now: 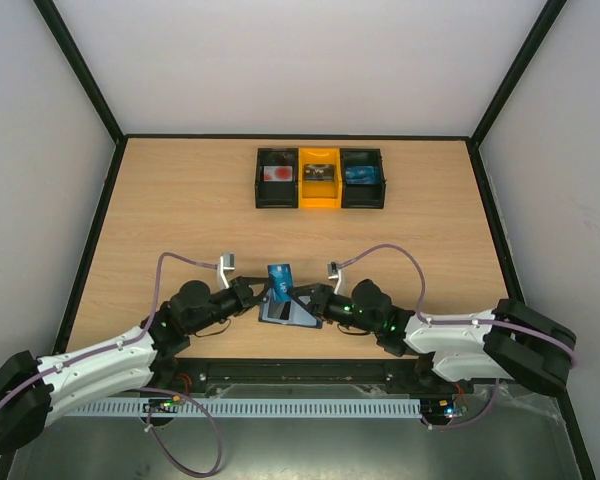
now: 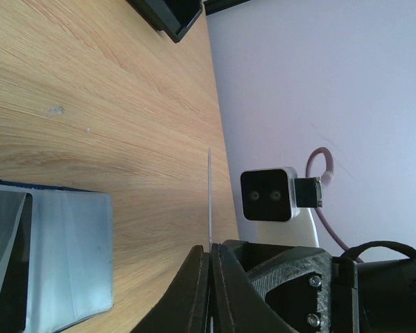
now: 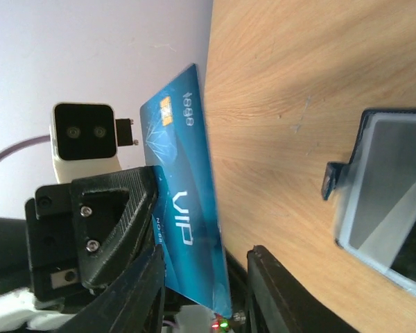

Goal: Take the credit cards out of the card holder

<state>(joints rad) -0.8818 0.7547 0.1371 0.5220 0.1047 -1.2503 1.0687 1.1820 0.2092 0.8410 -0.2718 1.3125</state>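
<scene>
The blue credit card (image 1: 279,277) is held nearly flat above the table, pinched in my left gripper (image 1: 260,293). In the left wrist view the card (image 2: 209,194) shows edge-on as a thin line between my shut left gripper (image 2: 210,248). In the right wrist view the card (image 3: 184,187) reads VIP, and its lower corner hangs between the spread jaws of my open right gripper (image 3: 206,258). The card holder (image 1: 285,314) lies open on the table between both grippers, held by neither. It also shows in the left wrist view (image 2: 62,257) and the right wrist view (image 3: 392,201), tab toward the card.
Three small bins stand in a row at the back of the table: a black one (image 1: 277,178), a yellow one (image 1: 319,178) and a black one (image 1: 362,178), each with something inside. Dark-framed walls close in the table on three sides.
</scene>
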